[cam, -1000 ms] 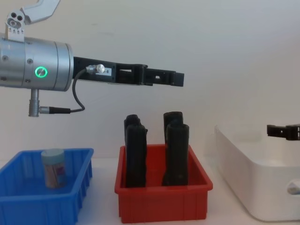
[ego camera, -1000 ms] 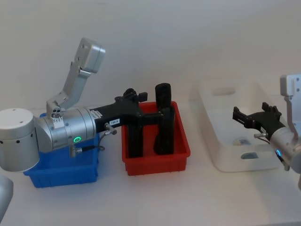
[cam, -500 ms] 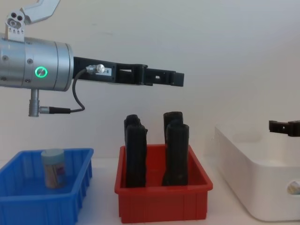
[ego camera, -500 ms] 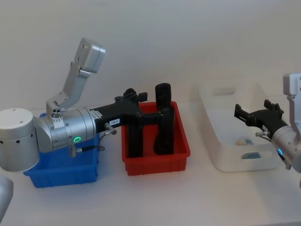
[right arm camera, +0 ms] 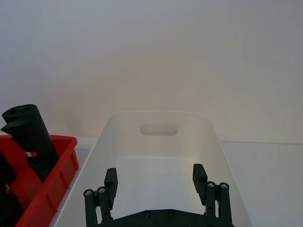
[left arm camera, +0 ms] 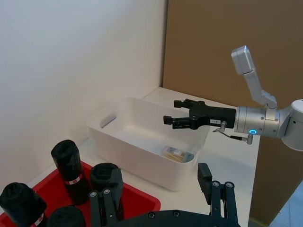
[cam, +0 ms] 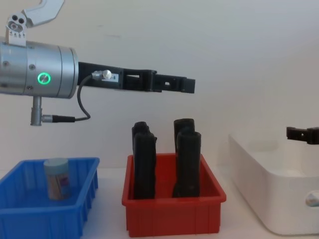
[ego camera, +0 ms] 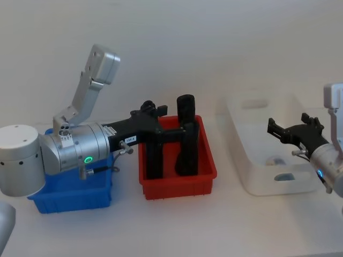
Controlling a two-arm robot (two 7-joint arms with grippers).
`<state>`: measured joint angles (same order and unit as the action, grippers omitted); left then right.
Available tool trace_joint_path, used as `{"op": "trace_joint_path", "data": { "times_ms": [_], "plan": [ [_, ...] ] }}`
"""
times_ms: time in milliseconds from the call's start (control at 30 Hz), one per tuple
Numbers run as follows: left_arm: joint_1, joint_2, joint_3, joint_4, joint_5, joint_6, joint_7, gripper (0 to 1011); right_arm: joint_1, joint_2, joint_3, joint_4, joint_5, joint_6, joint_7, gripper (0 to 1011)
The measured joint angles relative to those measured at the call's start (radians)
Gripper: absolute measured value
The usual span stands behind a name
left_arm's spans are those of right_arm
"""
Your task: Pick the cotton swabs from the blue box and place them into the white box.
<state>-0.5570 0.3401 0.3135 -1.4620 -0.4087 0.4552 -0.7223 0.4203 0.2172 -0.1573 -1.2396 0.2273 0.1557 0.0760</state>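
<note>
— What sits mid-frame in the head view?
— A red bin (ego camera: 179,186) on the white bench (ego camera: 177,227), with four tall black objects (cam: 188,164) standing upright inside.
— And behind it?
— A plain white wall (ego camera: 214,43). The left wrist view has a brown panel (left arm camera: 227,42) at upper right.

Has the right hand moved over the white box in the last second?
Yes, slightly. In the chest view the right hand has risen farther above the rim of the white box and drawn back rightward.
</note>
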Motion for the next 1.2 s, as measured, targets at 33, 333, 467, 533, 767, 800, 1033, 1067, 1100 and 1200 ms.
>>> {"op": "trace_joint_path", "data": {
  "times_ms": [33,333,467,533,767,800,1033,1067,1100,1200],
  "plan": [
    [0.002,0.0,0.001,-0.001,0.001,-0.003,0.005,1004,-0.007,0.002,-0.001,-0.008,0.001,-0.002,0.0,1001],
    [0.046,0.006,0.02,-0.024,0.029,-0.062,0.101,1004,-0.072,0.02,-0.012,-0.088,0.01,-0.02,-0.001,1001],
    [0.077,0.01,0.034,-0.04,0.05,-0.106,0.172,1004,-0.126,0.035,-0.02,-0.152,0.017,-0.036,-0.002,1001],
    [0.085,0.011,0.038,-0.045,0.056,-0.118,0.191,1004,-0.14,0.039,-0.023,-0.171,0.019,-0.04,-0.003,1001],
    [0.131,0.017,0.058,-0.068,0.086,-0.18,0.291,1004,-0.205,0.057,-0.033,-0.25,0.029,-0.059,-0.004,1001],
    [0.131,0.017,0.058,-0.068,0.086,-0.18,0.291,1004,-0.213,0.06,-0.034,-0.259,0.03,-0.061,-0.004,1001],
    [0.176,0.024,0.078,-0.091,0.115,-0.242,0.39,1004,-0.287,0.079,-0.046,-0.348,0.04,-0.081,-0.006,1001],
    [0.18,0.024,0.08,-0.093,0.118,-0.249,0.401,1004,-0.294,0.082,-0.047,-0.357,0.041,-0.083,-0.006,1001],
    [0.189,0.026,0.084,-0.098,0.124,-0.261,0.421,1004,-0.309,0.086,-0.05,-0.376,0.044,-0.088,-0.006,1001],
    [0.203,0.027,0.09,-0.106,0.133,-0.28,0.452,1004,-0.332,0.092,-0.053,-0.403,0.047,-0.094,-0.007,1001]
  ]
}}
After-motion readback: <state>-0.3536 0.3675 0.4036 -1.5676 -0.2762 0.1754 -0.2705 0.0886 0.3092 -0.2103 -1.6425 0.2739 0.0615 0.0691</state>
